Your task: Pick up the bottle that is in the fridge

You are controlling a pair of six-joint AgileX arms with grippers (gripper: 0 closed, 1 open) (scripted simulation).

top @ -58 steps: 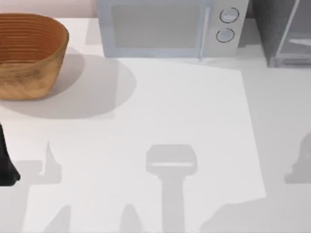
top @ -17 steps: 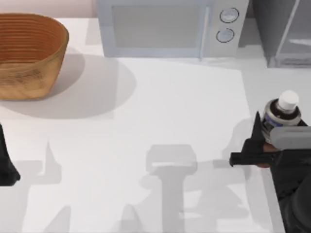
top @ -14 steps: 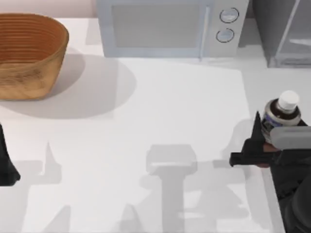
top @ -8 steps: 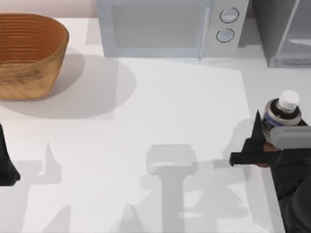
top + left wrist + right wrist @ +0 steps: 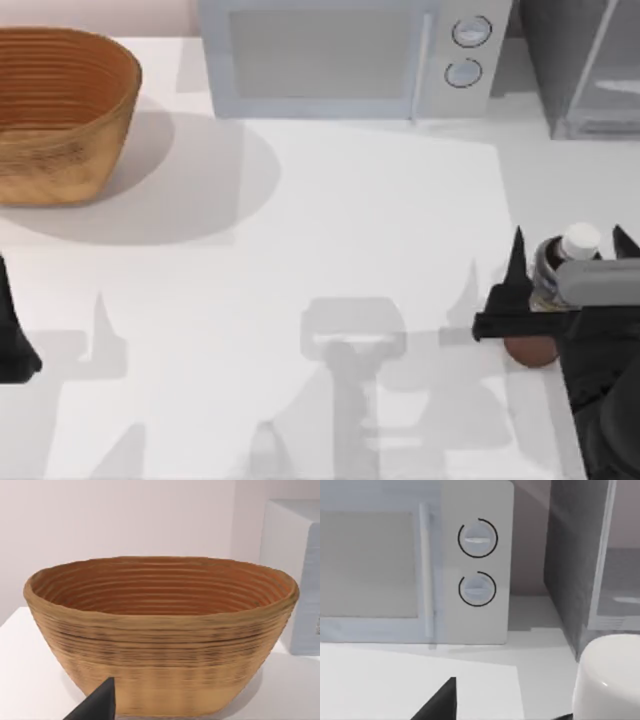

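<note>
Bottle (image 5: 560, 268) sank lower, right claw (image 5: 568, 262) fingers spread apart.
Near right desk (image 5: 330, 220) edge; fridge (image 5: 580, 60) far right; left claw (image 5: 97, 705), state unclear, parked left.

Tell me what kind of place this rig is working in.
Probably a rendered kitchen counter: a microwave and fridge stand along the back of the white table, with a woven basket at its left.

Woven basket (image 5: 160, 635) on white table (image 5: 30, 680) — microwave (image 5: 295, 580) beside.
</note>
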